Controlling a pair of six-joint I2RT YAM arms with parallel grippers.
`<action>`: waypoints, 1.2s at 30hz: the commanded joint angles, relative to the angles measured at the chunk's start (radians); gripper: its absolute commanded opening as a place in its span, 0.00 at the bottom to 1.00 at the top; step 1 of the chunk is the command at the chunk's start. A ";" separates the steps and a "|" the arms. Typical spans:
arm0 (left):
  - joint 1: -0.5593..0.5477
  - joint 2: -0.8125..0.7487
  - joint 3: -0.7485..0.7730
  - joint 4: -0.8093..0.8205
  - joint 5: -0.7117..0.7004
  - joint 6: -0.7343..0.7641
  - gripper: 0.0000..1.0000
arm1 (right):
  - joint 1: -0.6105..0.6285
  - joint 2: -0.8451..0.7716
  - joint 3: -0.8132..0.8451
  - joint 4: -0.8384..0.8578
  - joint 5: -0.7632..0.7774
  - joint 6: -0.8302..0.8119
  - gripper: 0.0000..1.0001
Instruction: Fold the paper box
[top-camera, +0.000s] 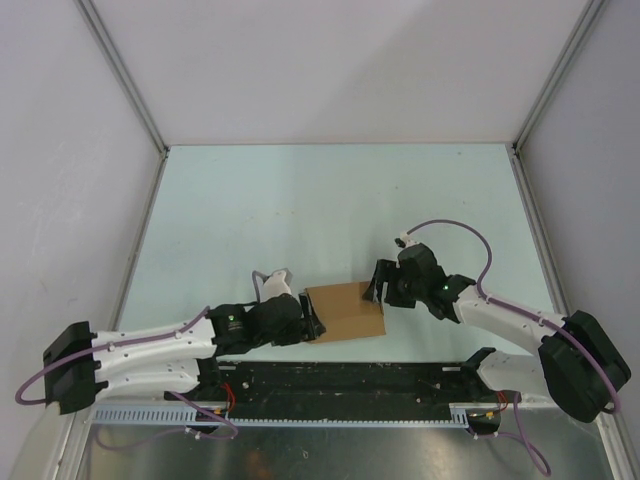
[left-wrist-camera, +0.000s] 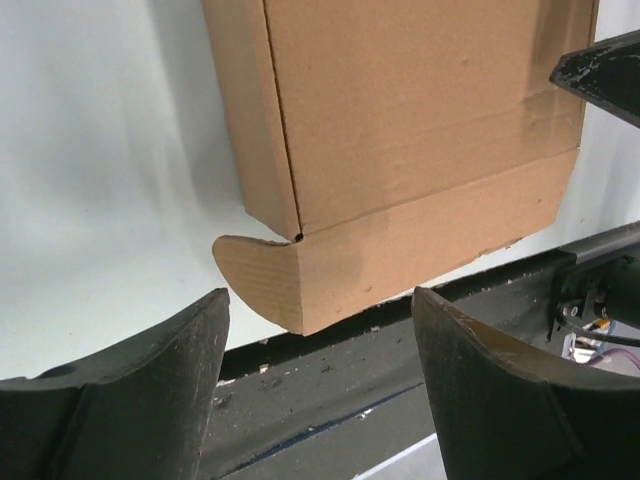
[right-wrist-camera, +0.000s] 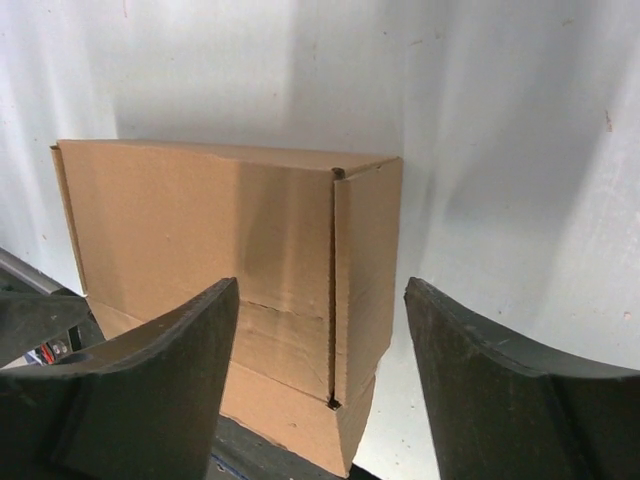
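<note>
The paper box (top-camera: 345, 312) is a brown cardboard box, folded up, lying near the table's front edge between my two arms. My left gripper (top-camera: 312, 326) stands open at its left end. In the left wrist view the box (left-wrist-camera: 420, 130) fills the top, and a rounded flap (left-wrist-camera: 262, 270) sticks out at its lower corner, just beyond my open left gripper (left-wrist-camera: 320, 298). My right gripper (top-camera: 378, 286) is open at the box's far right corner. In the right wrist view the box (right-wrist-camera: 200, 230) stands ahead, its corner edge in line with the gap of the right gripper (right-wrist-camera: 320, 285).
A black rail (top-camera: 350, 380) runs along the near table edge just in front of the box. Grey walls and metal frame posts (top-camera: 125, 80) enclose the pale table (top-camera: 330, 200) on the left, right and back.
</note>
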 joint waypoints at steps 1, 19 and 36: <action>-0.014 -0.003 0.018 -0.008 -0.082 -0.069 0.78 | 0.006 0.013 0.023 0.063 -0.013 -0.005 0.69; -0.014 0.043 0.036 -0.023 -0.087 -0.054 0.78 | 0.009 0.023 0.000 0.070 -0.019 0.012 0.47; -0.014 0.120 0.087 -0.022 -0.076 -0.048 0.66 | 0.010 0.026 0.001 0.070 -0.020 0.010 0.46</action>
